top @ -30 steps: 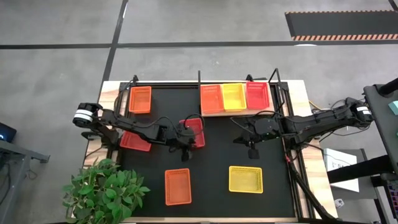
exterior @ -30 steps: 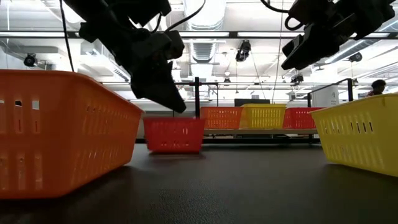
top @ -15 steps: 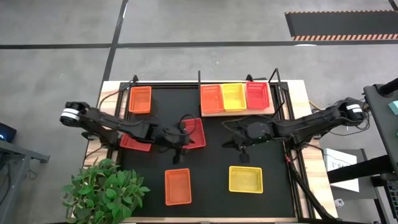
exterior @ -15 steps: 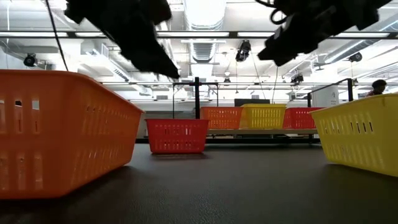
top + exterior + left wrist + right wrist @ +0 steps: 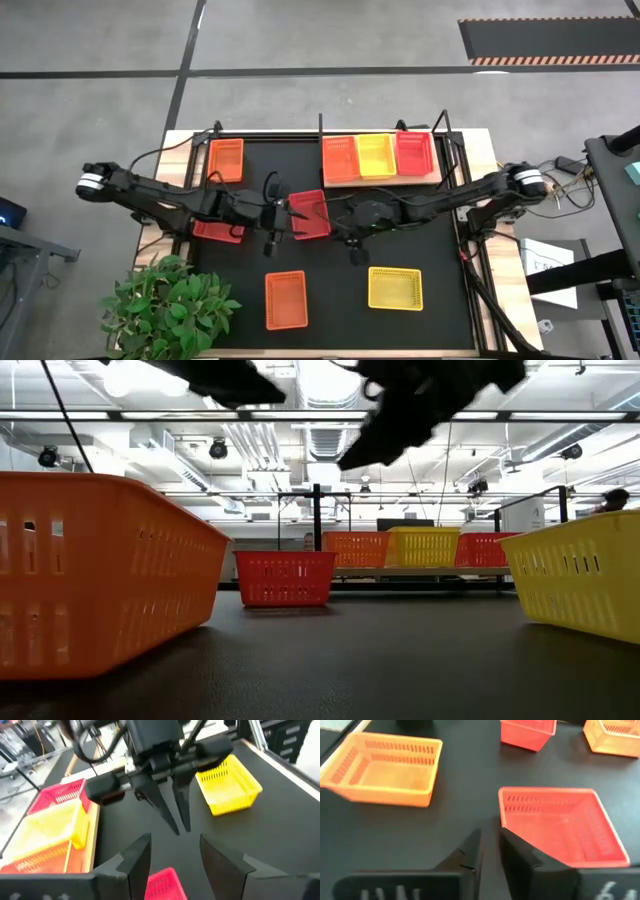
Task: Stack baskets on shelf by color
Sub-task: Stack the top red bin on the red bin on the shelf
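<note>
Both arms crowd the red plastic mesh basket [image 5: 309, 213] mid-tabletop: left end effector [image 5: 270, 236] at its nine o'clock, fingers spread, empty; right end effector [image 5: 351, 249] at four o'clock, nearly closed, empty. They could collide or knock it askew.

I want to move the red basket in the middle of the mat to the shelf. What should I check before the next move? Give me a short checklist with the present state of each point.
1. Left pincer open and empty: ok.
2. Loose red basket upright on the mat, held by no arm: ok.
3. Right pincer lined up on that basket's rim: cannot tell; it is near one corner.
4. Shelf has a shelf red basket at its end, nothing above it: ok.
5. Safe gap between the two pincers, which face each other closely in the left wrist view: cannot tell.
</note>
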You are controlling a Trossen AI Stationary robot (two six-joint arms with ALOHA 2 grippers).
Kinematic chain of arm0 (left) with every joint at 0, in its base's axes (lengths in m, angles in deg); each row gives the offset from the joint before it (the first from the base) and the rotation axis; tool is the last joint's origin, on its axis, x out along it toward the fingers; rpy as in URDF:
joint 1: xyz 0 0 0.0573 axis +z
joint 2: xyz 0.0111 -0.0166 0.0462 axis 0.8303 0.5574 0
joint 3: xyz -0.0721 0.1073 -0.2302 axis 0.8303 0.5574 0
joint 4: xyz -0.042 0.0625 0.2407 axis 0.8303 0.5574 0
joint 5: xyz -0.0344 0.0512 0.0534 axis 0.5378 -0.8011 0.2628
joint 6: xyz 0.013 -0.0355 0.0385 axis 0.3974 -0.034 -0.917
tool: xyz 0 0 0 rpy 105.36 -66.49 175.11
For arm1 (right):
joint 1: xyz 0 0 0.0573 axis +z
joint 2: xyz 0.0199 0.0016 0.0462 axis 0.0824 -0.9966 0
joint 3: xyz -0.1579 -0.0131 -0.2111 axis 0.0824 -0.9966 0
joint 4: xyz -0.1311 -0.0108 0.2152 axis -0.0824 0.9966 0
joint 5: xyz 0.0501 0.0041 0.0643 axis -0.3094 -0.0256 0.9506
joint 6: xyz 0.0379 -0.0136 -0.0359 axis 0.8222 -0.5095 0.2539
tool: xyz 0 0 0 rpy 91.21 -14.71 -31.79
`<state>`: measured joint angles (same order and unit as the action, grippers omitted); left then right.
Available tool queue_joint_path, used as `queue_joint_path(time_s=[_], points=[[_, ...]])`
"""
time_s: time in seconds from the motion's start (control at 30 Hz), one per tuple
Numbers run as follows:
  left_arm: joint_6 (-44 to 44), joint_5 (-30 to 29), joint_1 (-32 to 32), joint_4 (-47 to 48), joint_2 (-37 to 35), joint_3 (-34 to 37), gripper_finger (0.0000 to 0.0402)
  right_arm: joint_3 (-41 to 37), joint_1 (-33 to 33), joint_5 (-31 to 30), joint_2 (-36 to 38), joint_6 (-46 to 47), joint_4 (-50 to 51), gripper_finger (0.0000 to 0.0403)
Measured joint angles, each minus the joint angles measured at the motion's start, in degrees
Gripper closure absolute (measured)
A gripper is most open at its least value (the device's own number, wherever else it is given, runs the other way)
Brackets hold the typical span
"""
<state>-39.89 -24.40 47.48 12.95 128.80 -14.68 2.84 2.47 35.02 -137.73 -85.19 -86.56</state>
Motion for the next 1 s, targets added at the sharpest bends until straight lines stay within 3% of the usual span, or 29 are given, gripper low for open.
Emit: queue_joint_path(time_s=[0.3, 0.5, 0.8, 1.0], points=[[2.1, -0.3, 0.0, -0.3, -6.0, 6.8, 0.0247, 14.2, -1.7, 0.1, -14.4, -3.2, 5.6, 0.0266], [2.3, -0.4, 0.0, -3.4, -8.4, 7.7, 0.0247, 21.5, -3.6, 0.1, -22.6, -2.3, 12.0, 0.0253], [3.2, -0.4, 0.0, -3.3, -8.7, 8.9, 0.0247, 25.0, -4.5, 0.6, -29.2, -1.9, 15.5, 0.0279], [3.2, -0.4, 0.0, -4.6, -8.9, 8.9, 0.0247, 24.8, -4.5, 0.6, -29.6, -2.9, 16.0, 0.035]])
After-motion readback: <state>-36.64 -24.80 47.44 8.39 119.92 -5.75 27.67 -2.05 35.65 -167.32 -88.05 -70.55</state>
